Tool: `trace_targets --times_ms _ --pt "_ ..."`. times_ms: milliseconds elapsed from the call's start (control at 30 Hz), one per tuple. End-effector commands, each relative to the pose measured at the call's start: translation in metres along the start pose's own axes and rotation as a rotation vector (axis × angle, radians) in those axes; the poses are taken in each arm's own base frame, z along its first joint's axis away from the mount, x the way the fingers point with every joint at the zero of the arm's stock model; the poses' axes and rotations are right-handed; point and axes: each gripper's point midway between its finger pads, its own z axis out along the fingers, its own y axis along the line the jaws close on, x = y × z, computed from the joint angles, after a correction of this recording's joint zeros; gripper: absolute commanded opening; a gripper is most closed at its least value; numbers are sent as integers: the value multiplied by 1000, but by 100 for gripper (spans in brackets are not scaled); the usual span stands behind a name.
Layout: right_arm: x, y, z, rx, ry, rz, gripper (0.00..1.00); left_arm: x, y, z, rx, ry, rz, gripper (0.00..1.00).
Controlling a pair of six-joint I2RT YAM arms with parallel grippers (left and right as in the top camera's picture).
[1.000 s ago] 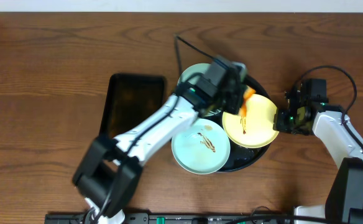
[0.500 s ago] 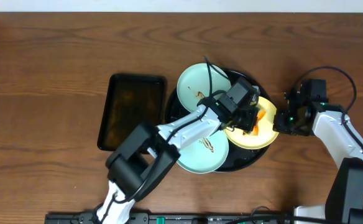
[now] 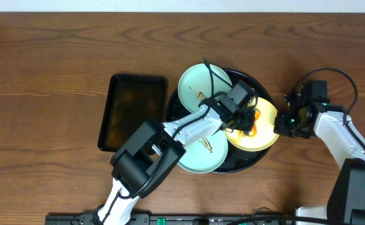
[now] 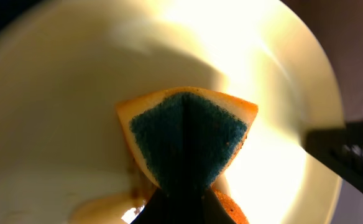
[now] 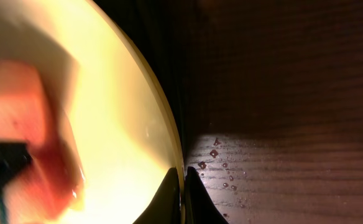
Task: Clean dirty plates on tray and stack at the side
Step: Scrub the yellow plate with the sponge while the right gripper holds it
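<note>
a glossy round black tray (image 3: 258, 85) holds three smooth shallow plates: two pale mint plates (image 3: 194, 84) (image 3: 211, 157), one pale yellow plate (image 4: 57, 99). left gripper (image 4: 180, 200) pinches a folded orange-teal coarse sponge (image 4: 188, 130) on the yellow one; right gripper (image 5: 183, 186) nips its rim.

Rectangular black tray (image 3: 133, 112) on wooden table (image 3: 45, 62)

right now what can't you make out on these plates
- Overhead: the left arm hides much of the yellow plate and part of the lower mint plate.
- Left wrist: the sponge covers the plate under it; the left hand is cut off at the bottom edge.
- Right wrist: sponge blurred; right hand barely in frame.
</note>
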Motion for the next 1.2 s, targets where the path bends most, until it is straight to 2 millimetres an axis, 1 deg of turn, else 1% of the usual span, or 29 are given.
trace_targets --times_ms 0,67,133,233,267,333,433,533,633,733,800,867,933,1000,1067,1167 --pt "7 -13 4 57 29 8 1 -21 43 -1 -123 -64 -90 7" --pt "8 -13 4 57 31 9 1 -26 49 -4 -126 -73 -122 8" --pt "8 -13 4 57 30 9 1 -28 49 -5 -113 -69 -132 8" --pt "7 -13 4 57 29 8 1 -22 40 -6 -52 -27 -136 7" --pt "7 -13 4 57 29 8 1 -16 33 -6 -18 6 -138 7" --pt "8 -13 4 57 30 9 1 3 13 -6 73 100 -138 8" --pt "7 -13 4 57 29 8 1 37 -10 -7 151 243 -143 7" --pt "7 -13 4 57 29 8 1 65 -15 -8 126 336 -154 8" --pt "8 -13 4 57 30 8 1 87 -13 -10 85 405 -168 7" --pt "7 -13 4 57 29 8 1 98 -15 -12 71 441 -168 7" --pt "7 -13 4 57 29 8 1 101 -19 -12 87 452 -149 8" --pt "7 -13 4 57 29 8 1 98 -21 -11 101 436 -117 8" --pt "8 -13 4 57 30 9 1 85 -19 -6 92 378 -93 8" --pt "8 -13 4 57 32 9 1 66 -16 -1 81 292 -66 7" --pt "9 -13 3 58 36 10 1 40 -11 3 66 188 -45 8" --pt "11 -13 3 58 44 11 1 9 1 3 28 64 -39 7"
